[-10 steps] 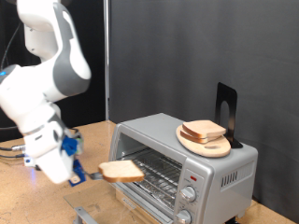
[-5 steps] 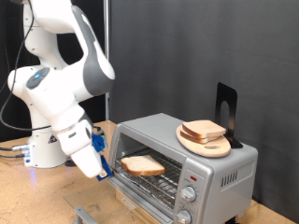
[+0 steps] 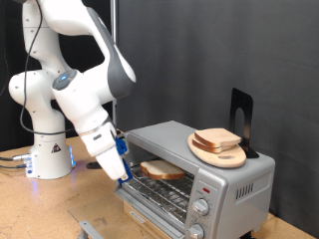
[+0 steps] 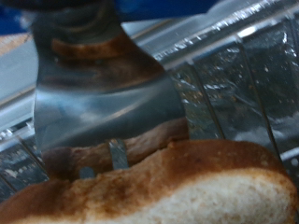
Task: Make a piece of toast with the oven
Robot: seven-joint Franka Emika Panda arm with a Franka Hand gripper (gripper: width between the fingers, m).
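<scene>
Now the piece of toast point(image 3: 162, 170), pale with a brown crust, lies on a spatula over the wire rack inside the boxy silver oven point(image 3: 195, 169). The gripper point(image 3: 126, 178) holds the spatula at the open front.

Arm pose: extended, angled downward.
The white arm bends at the elbow and slopes toward the exterior view's right; the hand point(image 3: 126, 177) sits low, fingers closed on a spatula.

Looking like a robotics lab: white arm point(image 3: 75, 80) sitting on plywood table point(image 3: 35, 204), black backdrop curtain point(image 3: 214, 50) hanging behind.
</scene>
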